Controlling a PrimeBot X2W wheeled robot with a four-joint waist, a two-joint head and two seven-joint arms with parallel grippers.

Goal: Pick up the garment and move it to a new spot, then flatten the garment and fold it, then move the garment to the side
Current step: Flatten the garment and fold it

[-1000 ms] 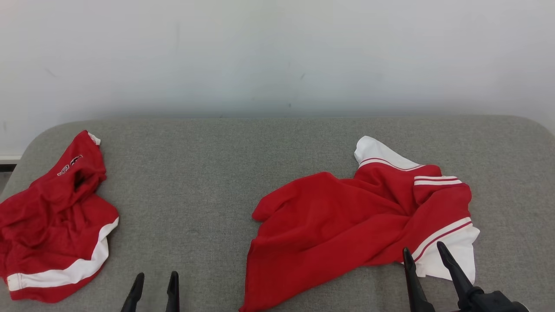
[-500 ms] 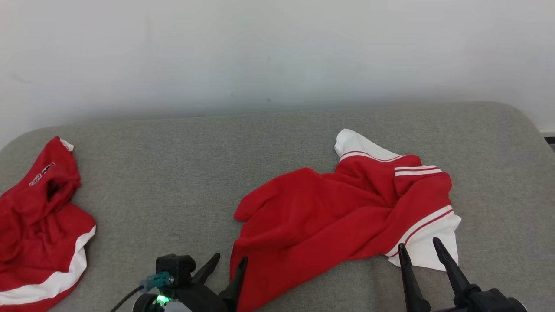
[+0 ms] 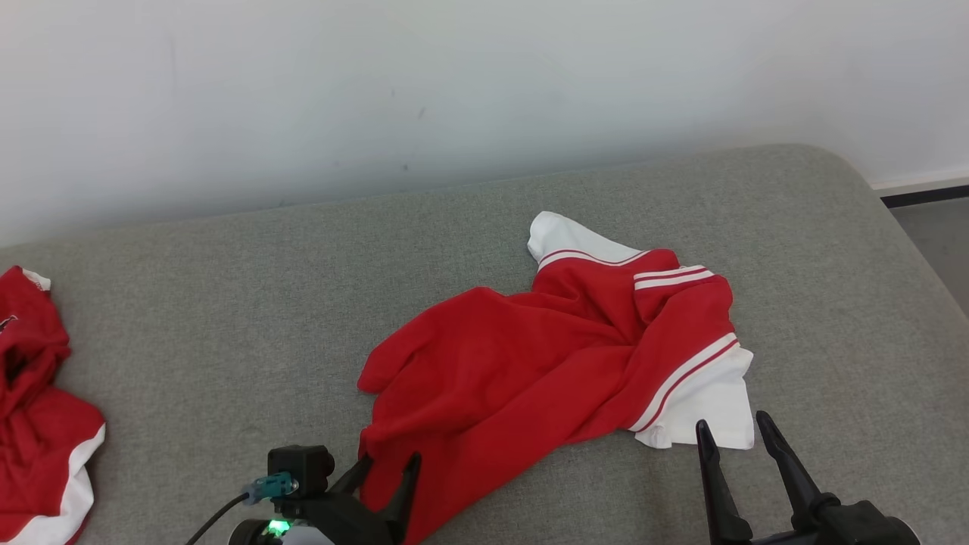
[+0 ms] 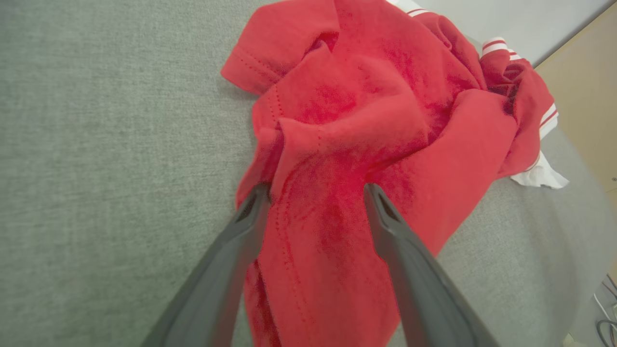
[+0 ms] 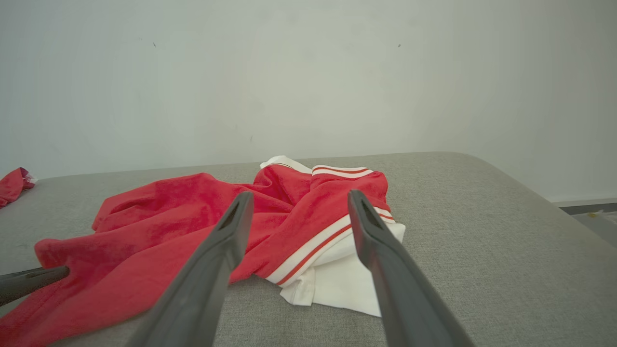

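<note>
The garment [image 3: 545,356] is a red top with white striped trim, lying crumpled in the middle of the grey padded surface [image 3: 227,303]. My left gripper [image 3: 390,463] is open at its near left edge. In the left wrist view the two fingers of that gripper [image 4: 315,190] stand apart over a fold of the red cloth [image 4: 366,106]. My right gripper [image 3: 731,424] is open just short of the white hem at the garment's near right corner. The right wrist view shows that gripper [image 5: 300,195] spread wide, the garment [image 5: 193,212] beyond it.
A second red and white garment [image 3: 38,424] lies bunched at the far left edge of the surface. A pale wall [image 3: 484,91] runs along the back. The surface rounds off at the right, with floor [image 3: 939,235] beyond it.
The camera has turned to the right, so the whole picture has shifted left. My left gripper has come in from the left to the garment's near edge. The right gripper stays by the white hem.
</note>
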